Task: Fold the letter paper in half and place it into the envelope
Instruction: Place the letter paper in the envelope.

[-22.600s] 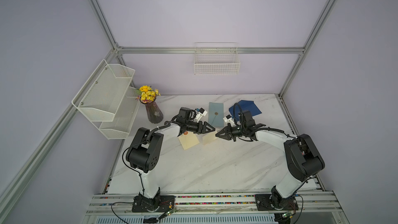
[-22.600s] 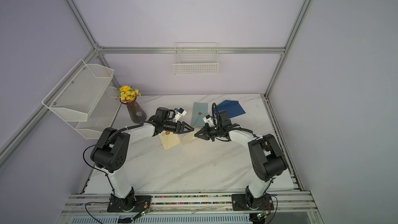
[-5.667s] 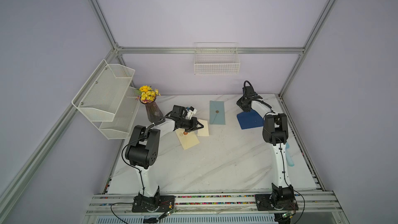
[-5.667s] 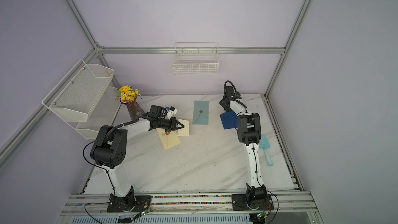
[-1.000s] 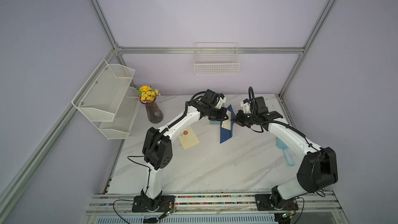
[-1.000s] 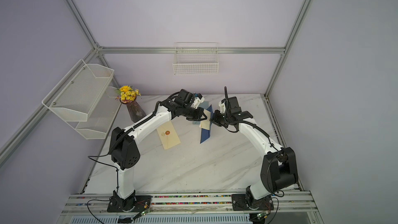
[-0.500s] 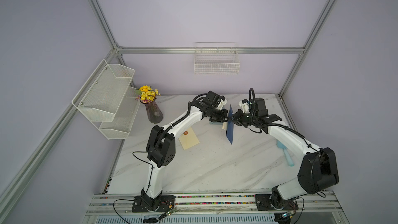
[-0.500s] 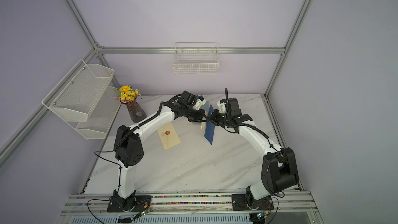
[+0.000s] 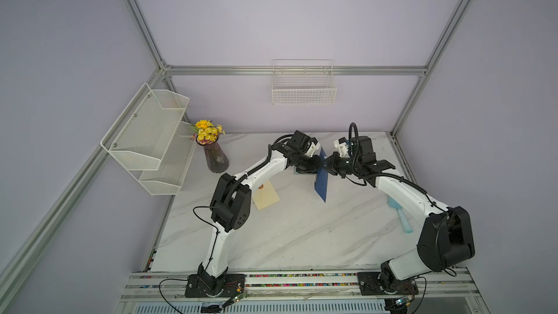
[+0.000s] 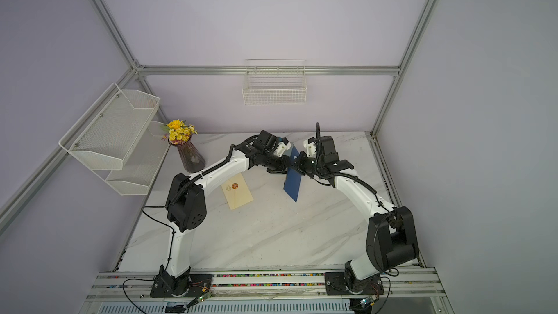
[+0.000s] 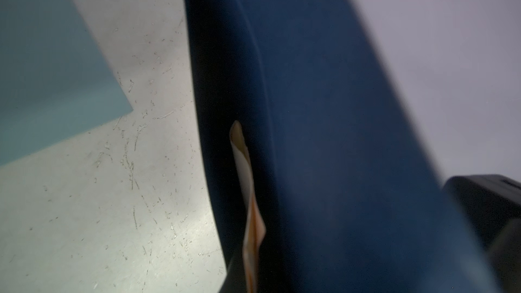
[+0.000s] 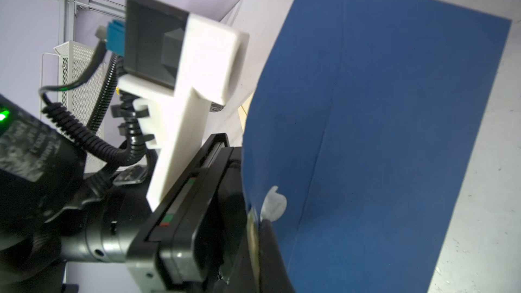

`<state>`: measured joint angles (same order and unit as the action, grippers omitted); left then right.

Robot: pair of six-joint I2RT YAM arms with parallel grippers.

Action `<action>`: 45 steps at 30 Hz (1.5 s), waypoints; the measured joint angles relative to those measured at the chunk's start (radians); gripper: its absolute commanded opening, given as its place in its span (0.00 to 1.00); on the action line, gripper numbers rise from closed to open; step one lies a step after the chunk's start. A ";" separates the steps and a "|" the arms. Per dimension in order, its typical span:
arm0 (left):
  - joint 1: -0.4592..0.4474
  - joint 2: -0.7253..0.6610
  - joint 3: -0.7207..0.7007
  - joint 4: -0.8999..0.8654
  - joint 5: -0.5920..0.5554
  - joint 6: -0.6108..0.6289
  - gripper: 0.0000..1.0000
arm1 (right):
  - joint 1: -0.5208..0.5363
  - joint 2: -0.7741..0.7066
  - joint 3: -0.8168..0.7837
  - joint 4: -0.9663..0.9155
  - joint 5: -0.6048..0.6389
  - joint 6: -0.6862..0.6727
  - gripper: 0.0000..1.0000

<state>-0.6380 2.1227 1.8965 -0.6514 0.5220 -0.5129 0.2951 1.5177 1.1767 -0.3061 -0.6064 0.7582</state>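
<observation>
While I am watching from above, a tan envelope (image 9: 267,199) is lying flat on the marble surface (image 9: 287,237). Beyond it, the right hand (image 9: 326,167) is pinching a dark blue envelope (image 9: 321,185), holding it upright off the surface. The left hand (image 9: 317,167), meeting it there, is clamping the cream letter paper (image 11: 245,170), its edge tucked against the envelope's blue. A flower vase (image 9: 216,158) is standing farthest back.

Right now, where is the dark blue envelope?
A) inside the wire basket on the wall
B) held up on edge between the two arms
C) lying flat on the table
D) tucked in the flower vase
B: the envelope stands on edge over the table, the right arm's jaws shut on its edge, the left's on the paper poking into it.
</observation>
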 measured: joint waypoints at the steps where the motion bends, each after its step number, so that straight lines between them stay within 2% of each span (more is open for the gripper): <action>1: 0.000 0.001 0.000 -0.001 0.000 0.000 0.11 | 0.000 0.000 0.000 -0.001 -0.003 -0.001 0.00; 5: 0.006 0.002 0.000 -0.013 -0.019 0.000 0.39 | -0.004 -0.002 0.003 -0.006 -0.009 -0.012 0.00; 8: 0.018 0.002 0.000 -0.029 -0.036 0.002 0.55 | -0.006 -0.002 0.005 -0.011 -0.010 -0.022 0.00; 14: 0.029 -0.035 -0.039 -0.030 -0.061 0.032 0.77 | -0.010 -0.006 0.001 -0.022 -0.013 -0.038 0.00; 16: 0.032 -0.067 -0.066 -0.028 -0.066 0.037 0.80 | -0.010 -0.009 -0.002 -0.024 -0.018 -0.039 0.00; 24: 0.052 -0.193 -0.170 0.012 -0.076 0.052 0.79 | -0.015 -0.009 -0.005 -0.020 -0.034 -0.042 0.00; 27: 0.058 -0.224 -0.196 0.032 -0.071 0.060 0.76 | -0.018 -0.009 -0.011 -0.015 -0.034 -0.042 0.00; 33: 0.059 -0.278 -0.246 0.119 0.011 0.064 0.70 | -0.014 0.006 -0.034 0.010 -0.047 -0.035 0.00; 40: 0.116 -0.322 -0.378 0.172 0.030 0.066 0.63 | -0.013 0.065 -0.043 -0.002 -0.084 -0.036 0.00; 45: 0.132 -0.322 -0.450 0.179 0.033 0.083 0.48 | -0.013 0.080 -0.060 -0.080 -0.056 -0.061 0.00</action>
<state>-0.5056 1.8008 1.4467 -0.4721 0.5549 -0.4301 0.2817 1.5974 1.1164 -0.3862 -0.6621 0.6975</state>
